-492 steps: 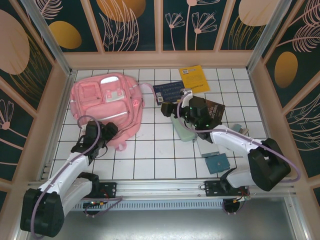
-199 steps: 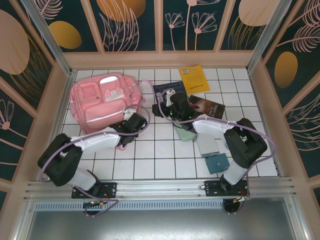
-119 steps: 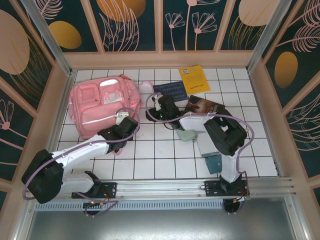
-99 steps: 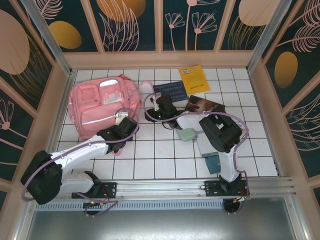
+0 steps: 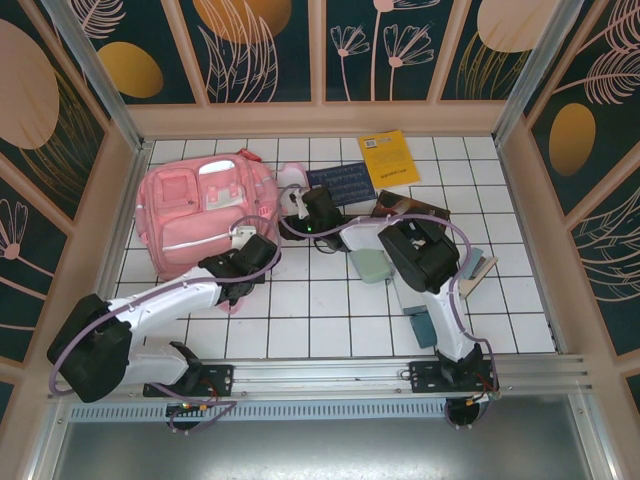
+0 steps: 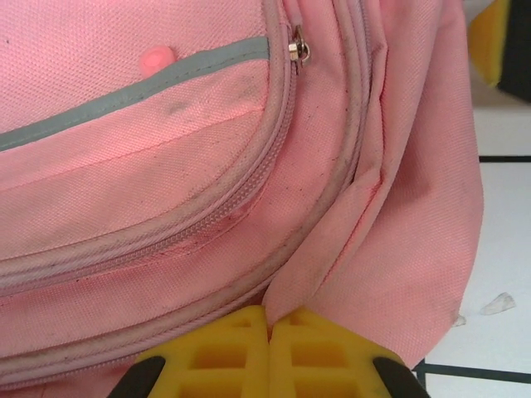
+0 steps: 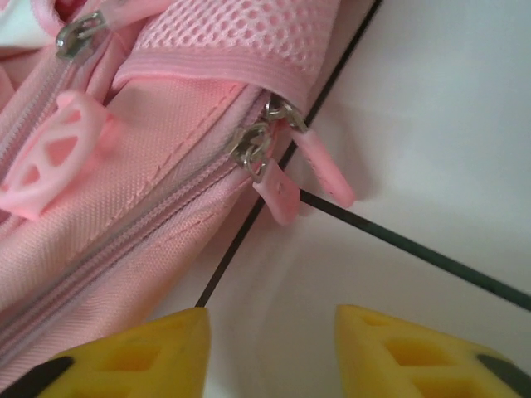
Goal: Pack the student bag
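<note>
Yellow-padded left gripper (image 6: 270, 327) closed tight, seemingly pinching a fold at near right corner of pink student bag (image 5: 195, 215); right gripper (image 7: 270, 319) jaws apart, empty, just short of zip pulls (image 7: 278, 186); bag flat at far left of tiled table (image 5: 330, 310)

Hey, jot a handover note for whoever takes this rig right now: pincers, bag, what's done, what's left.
Left pincer: shut, pinching a fold of the student bag at its near right corner.
Right pincer: open, empty, just short of the zipper pulls.
Bag lies flat, far left; zip looks closed.
Done: nothing packed that I can see.
To do: unzip, load the yellow booklet and other items nearby.
</note>
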